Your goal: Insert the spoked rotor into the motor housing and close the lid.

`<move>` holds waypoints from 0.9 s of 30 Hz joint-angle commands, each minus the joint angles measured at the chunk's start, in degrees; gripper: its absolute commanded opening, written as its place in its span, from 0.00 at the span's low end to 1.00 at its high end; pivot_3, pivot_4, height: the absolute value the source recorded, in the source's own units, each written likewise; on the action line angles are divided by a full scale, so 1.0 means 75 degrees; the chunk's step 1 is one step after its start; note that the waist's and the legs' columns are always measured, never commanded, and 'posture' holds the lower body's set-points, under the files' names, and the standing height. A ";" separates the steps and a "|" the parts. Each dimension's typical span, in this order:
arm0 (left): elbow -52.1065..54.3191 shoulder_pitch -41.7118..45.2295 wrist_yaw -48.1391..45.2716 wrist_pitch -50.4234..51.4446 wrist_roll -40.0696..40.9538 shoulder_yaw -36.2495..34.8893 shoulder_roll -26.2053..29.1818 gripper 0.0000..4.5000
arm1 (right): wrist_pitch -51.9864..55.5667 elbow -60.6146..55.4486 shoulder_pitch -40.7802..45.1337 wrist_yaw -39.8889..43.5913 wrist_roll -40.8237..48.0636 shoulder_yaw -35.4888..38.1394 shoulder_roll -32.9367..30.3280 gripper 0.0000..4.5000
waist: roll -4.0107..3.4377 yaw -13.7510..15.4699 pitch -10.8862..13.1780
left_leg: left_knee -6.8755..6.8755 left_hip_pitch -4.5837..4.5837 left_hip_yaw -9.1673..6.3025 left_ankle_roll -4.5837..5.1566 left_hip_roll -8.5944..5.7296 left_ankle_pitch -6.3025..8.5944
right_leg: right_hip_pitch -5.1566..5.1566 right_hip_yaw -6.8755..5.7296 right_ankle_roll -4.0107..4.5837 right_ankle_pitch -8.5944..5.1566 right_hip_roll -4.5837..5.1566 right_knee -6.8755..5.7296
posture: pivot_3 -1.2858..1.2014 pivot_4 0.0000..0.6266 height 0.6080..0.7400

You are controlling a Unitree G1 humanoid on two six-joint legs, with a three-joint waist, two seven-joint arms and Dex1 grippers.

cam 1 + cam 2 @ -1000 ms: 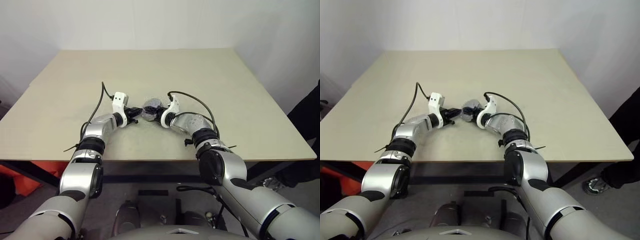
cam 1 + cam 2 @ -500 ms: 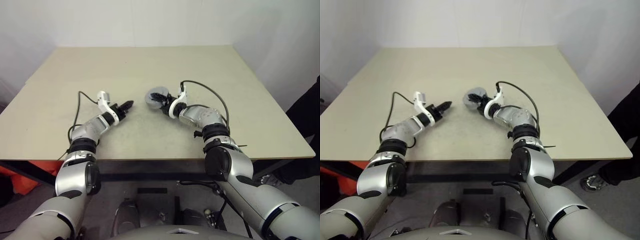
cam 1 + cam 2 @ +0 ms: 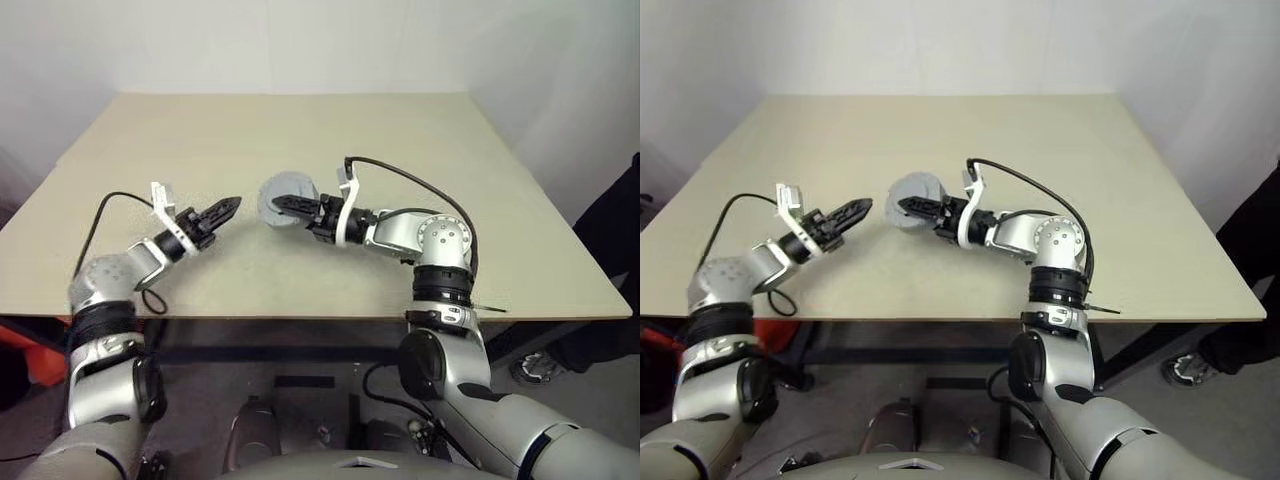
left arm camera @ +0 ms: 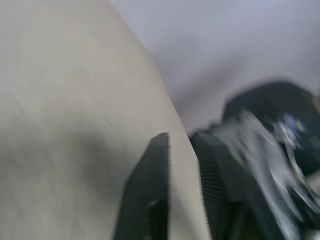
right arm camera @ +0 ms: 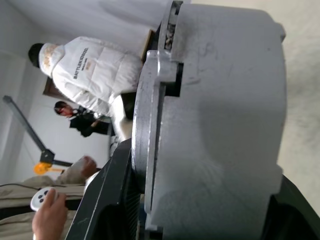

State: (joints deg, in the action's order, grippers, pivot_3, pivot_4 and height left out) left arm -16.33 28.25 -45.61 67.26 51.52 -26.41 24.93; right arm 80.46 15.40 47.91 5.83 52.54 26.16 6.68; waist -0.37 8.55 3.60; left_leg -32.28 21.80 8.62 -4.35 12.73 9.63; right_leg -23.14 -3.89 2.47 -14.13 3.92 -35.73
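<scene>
Both hands have lifted and split apart, right hand (image 3: 283, 203) clamping the closed housing (image 3: 281, 200) above tabletop (image 3: 420, 140) center, left hand (image 3: 226, 207) at 9 o'clock, slightly parted, empty; bringing the left hand back to the housing comes next.

Left gripper (image 4: 177, 150) slightly parted, table (image 4: 60, 125) beneath

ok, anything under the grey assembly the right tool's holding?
Bare table only; the motor housing is lifted clear in the right tool. Its inside is closed off, so the rotor can't be seen.
</scene>
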 commanded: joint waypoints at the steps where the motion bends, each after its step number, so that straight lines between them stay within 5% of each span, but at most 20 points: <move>1: 0.1145 -0.0458 -0.0459 0.0795 0.0711 0.0102 0.0560 0.57 | -0.0147 -0.0459 -0.0003 0.0055 0.0345 -0.0040 0.0278 0.51 | 0.0000 -0.0012 0.0000 | 0.0005 -0.0009 0.0000 -0.0011 0.0001 -0.0006 | 0.0004 0.0001 0.0003 0.0002 -0.0001 -0.0002 | 0.52 0.00 1.00; 6: 0.1046 -0.0520 -0.0089 0.1349 0.1280 -0.0253 0.0629 0.94 | 0.0090 -0.0500 0.0028 0.0105 0.0686 0.0100 0.0261 0.51 | -0.0001 -0.0002 0.0001 | 0.0015 -0.0033 -0.0006 -0.0037 0.0000 -0.0022 | 0.0027 0.0005 0.0000 0.0006 -0.0008 -0.0006 | 0.52 0.00 1.00; 18: 0.0397 -0.0087 0.1327 0.1262 0.2057 -0.0683 -0.1090 0.94 | 0.0540 -0.0789 0.0115 -0.0223 0.1519 0.0091 0.0354 0.51 | 0.0003 0.0008 -0.0001 | 0.0003 -0.0045 -0.0011 -0.0036 -0.0006 -0.0022 | 0.0056 0.0020 -0.0014 0.0022 -0.0011 -0.0002 | 0.52 0.00 1.00; 27: -0.0167 0.0275 0.2111 0.0942 0.2855 -0.1289 -0.1583 0.94 | 0.0539 -0.0792 -0.0008 -0.0312 0.1676 -0.0081 0.0289 0.51 | 0.0004 0.0014 -0.0002 | -0.0007 -0.0046 -0.0012 -0.0036 -0.0007 -0.0023 | 0.0062 0.0020 -0.0017 0.0024 -0.0011 -0.0004 | 0.52 0.00 1.00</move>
State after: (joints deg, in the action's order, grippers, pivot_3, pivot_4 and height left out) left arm -17.81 29.00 -30.39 75.09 70.29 -34.75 13.10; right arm 84.57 12.09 46.52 2.80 61.55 25.45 6.60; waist -0.34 8.66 3.59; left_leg -32.34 21.46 8.53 -4.62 12.67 9.46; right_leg -22.65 -3.74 2.33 -13.94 3.84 -35.75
